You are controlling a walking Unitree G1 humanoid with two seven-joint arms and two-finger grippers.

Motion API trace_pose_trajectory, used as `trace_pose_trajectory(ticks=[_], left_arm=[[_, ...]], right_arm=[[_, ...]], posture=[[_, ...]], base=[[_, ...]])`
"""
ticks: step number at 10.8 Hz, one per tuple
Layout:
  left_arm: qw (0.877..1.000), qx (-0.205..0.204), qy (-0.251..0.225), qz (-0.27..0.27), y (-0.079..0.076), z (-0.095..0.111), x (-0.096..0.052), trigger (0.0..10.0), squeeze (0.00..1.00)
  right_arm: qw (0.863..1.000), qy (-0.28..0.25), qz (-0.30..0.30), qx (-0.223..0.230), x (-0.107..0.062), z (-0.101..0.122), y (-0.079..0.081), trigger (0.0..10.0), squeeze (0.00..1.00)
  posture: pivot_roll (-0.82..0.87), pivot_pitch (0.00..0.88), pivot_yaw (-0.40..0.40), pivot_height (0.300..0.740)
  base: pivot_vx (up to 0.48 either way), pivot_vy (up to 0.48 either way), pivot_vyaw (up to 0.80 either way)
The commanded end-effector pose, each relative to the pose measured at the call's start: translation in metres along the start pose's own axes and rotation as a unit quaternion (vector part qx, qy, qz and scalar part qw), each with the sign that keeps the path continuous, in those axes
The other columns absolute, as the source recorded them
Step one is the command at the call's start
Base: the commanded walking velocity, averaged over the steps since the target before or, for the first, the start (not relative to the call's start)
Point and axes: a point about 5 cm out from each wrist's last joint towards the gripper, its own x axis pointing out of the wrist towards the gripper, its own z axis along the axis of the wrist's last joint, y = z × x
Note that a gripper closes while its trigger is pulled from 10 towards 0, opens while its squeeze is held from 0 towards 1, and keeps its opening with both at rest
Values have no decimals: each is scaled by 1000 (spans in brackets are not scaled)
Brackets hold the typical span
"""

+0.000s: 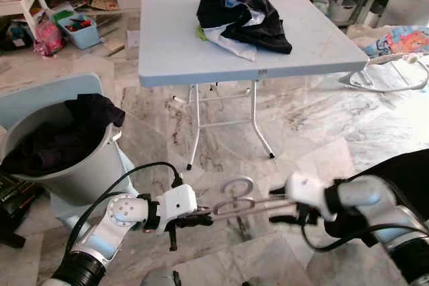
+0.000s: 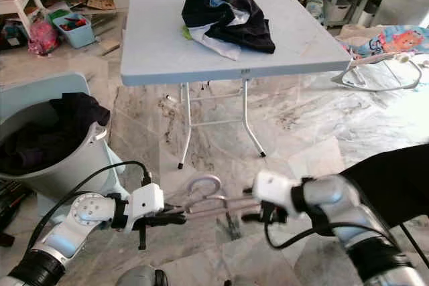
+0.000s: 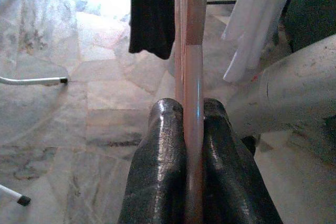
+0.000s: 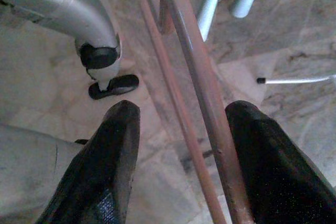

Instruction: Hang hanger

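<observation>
Low over the marble floor (image 1: 322,125), both arms reach inward at one hanger (image 1: 244,204).
Left claw (image 1: 204,219) clamps its rod tight; right claw (image 4: 181,156), seen from its wrist, stands parted around it.

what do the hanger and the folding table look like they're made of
The hanger looks like glossy pinkish-brown plastic, hook included, though the bars could be coated metal. The folding table seems to have a matte pale moulded plastic top on thin white metal tube legs.
</observation>
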Motion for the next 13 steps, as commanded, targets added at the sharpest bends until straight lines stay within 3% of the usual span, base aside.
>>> trace_pose_trajectory(ticks=[1,7,13], left_arm=[[1000,14,2,-2,3,4,1,10000,0],[1000,20,11,-11,3,2,6,10000,0],[999,30,22,-14,1,-2,9,10000,0]], right_arm=[[1000,7,-4,-6,1,1,-4,0,0],[998,41,1,-41,0,5,-19,0,0],[997,53,34,-42,0,2,-15,0,0]], posture=[[-98,0,-15,740],[-103,0,-16,740],[-104,0,-20,740]], base=[[0,0,0],[0,0,0],[0,0,0]])
